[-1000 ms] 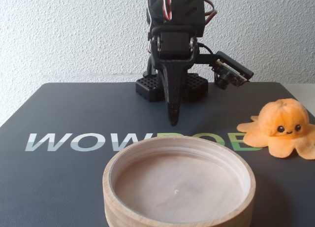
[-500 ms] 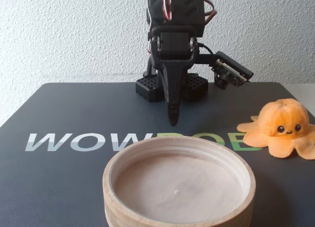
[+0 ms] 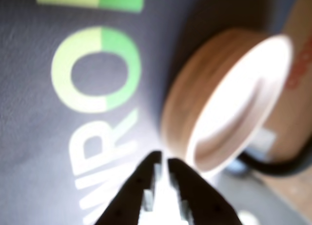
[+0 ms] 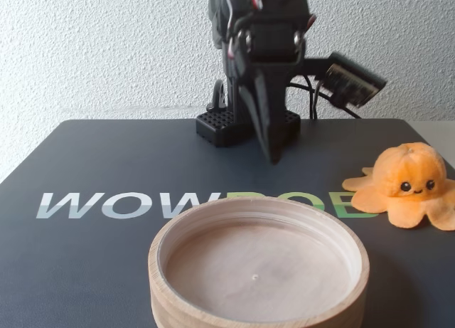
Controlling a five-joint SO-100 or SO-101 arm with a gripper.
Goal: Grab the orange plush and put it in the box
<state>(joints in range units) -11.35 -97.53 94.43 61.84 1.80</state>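
The orange plush (image 4: 407,186) is a small octopus with black eyes, sitting upright on the dark mat at the right in the fixed view; it is out of the wrist view. The box (image 4: 259,267), a round light-wood tray, is empty at the front centre; in the wrist view the box (image 3: 185,103) appears at the right, blurred. My gripper (image 4: 274,156) hangs point-down above the mat behind the box, left of the plush and apart from it. In the wrist view the gripper (image 3: 162,160) has its tips almost together with nothing between them.
The dark mat (image 4: 92,264) bears white and green lettering (image 4: 135,205). The arm's black base (image 4: 220,127) stands at the back by a white wall. A camera module (image 4: 350,79) juts out to the right of the arm. A black cable (image 3: 273,166) lies beyond the box.
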